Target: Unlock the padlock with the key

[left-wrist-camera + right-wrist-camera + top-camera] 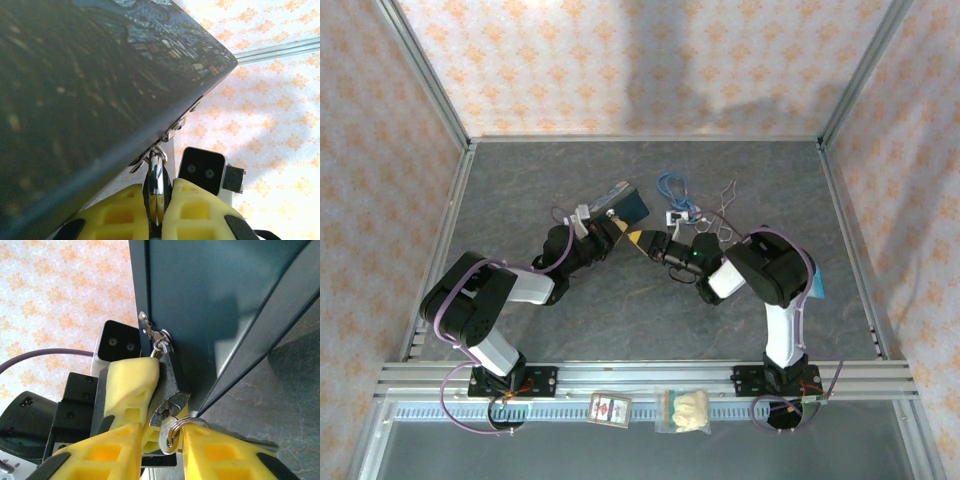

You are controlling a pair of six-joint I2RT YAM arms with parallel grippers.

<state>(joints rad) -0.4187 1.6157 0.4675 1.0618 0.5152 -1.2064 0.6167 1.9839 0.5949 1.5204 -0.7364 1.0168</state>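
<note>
With the left gripper (159, 194) clamped on the padlock (175, 380) and the right gripper (168, 442) closing on the key (163, 439) at the padlock's lower end, an off-axis twist risks slipping the key or wrenching the padlock free

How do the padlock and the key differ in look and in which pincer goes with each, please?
The padlock is dark-bodied and chunky; the key is pale and slim. The left pincer clamps the padlock; the right pincer is closing on the key. The padlock hangs on the tin; the key sits at the padlock's base. Both are metal.
</note>
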